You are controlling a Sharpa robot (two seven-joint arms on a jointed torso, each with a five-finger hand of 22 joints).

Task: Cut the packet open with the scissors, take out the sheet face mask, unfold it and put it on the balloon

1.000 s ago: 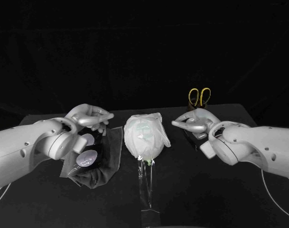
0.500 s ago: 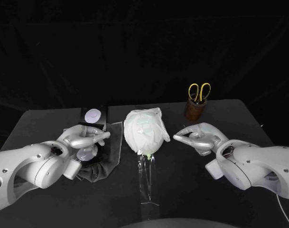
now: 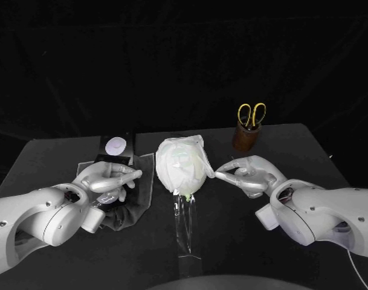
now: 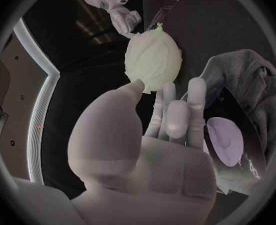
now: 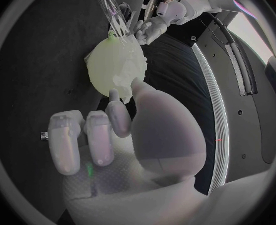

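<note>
Sheet face mask (image 3: 184,166) draped over balloon (image 3: 185,192), centre. I see left hand (image 3: 107,177) empty, fingers loosely apart; right hand (image 3: 249,174) fingertips (image 3: 219,175) at the mask's edge, grip uncertain.

The table (image 3: 53,157) is matt black, the packet (image 3: 118,158) glossy, the stand (image 3: 185,229) clear plastic.

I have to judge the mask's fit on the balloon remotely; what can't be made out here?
Far side of the sheet mask: head view, hidden behind its own front.
Whether the right hand pinches the mask's edge: head and right wrist views, its thumb covers the contact.
Blades of the scissors: head view, sunk in the brown holder.
Near part of the packet: head view, covered by the left hand.
</note>
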